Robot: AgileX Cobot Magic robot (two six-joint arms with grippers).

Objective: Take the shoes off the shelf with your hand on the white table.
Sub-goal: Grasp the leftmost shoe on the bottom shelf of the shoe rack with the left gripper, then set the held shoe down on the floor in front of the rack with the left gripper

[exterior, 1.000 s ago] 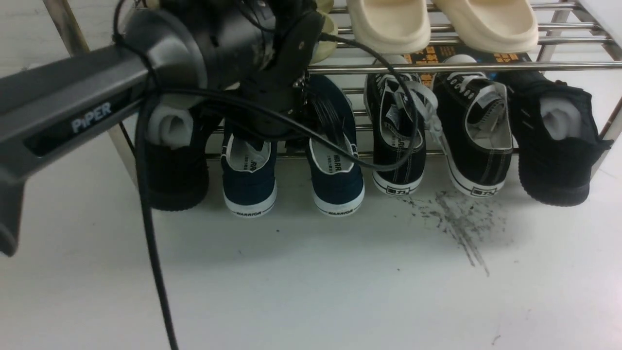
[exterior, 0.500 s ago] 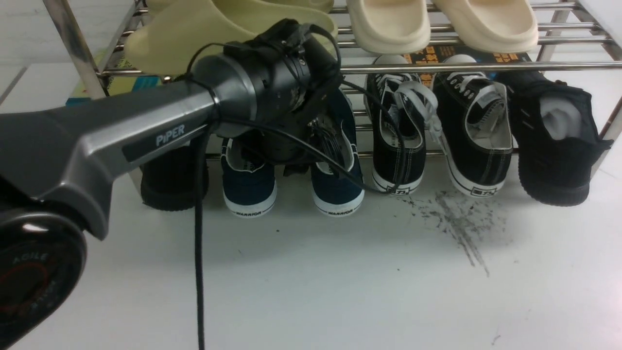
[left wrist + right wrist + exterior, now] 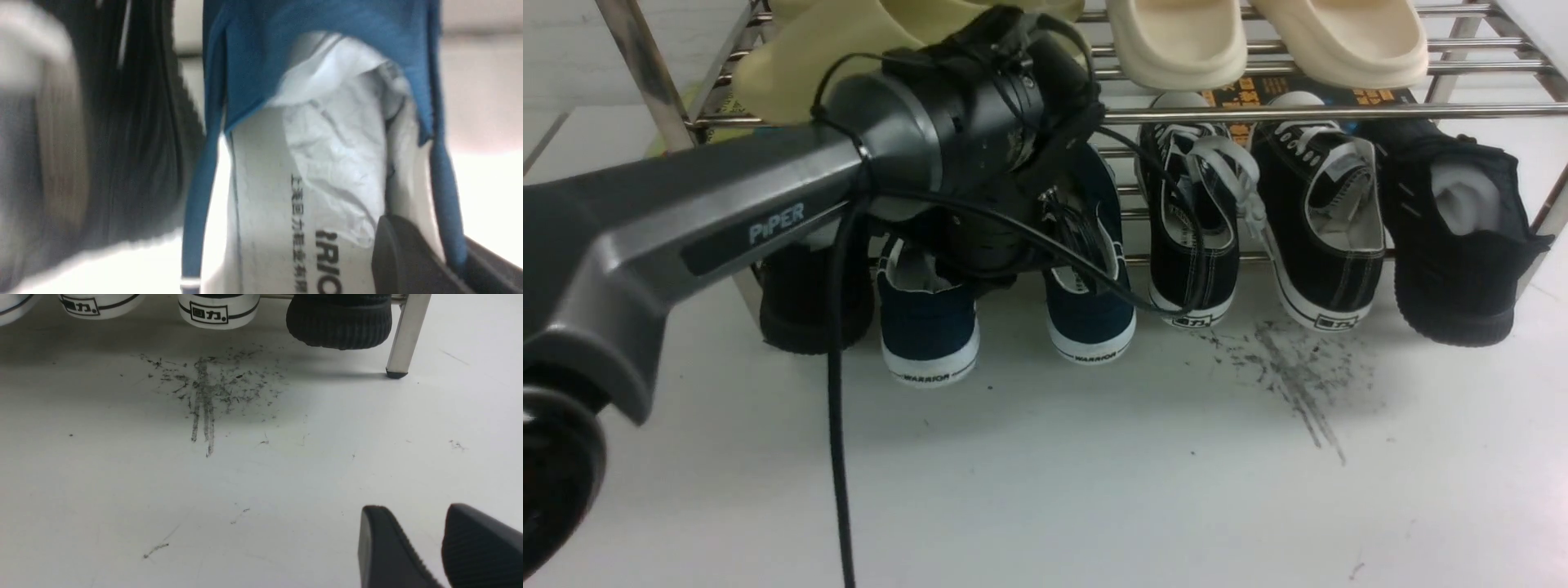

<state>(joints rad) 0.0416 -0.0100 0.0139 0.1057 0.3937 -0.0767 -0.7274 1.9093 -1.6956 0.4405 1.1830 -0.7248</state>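
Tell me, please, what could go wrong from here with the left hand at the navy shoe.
The left hand holds the navy shoe only by its thin side wall, so it may slip out. The cable loops in front of the lace-up sneaker and might drag it off the shelf.

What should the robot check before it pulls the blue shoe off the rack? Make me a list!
1. Grip: the left gripper has one finger inside the left blue shoe and one outside its wall. Ok.
2. Landing spot: the table in front of that shoe is bare. Ok.
3. Cable: it loops in front of the right blue shoe and the laced shoe, so it might snag. Not ok.
4. Room under the upper bar of the rack: the wrist hides it. Cannot tell.
5. Right gripper: open, empty, over the table. Ok.
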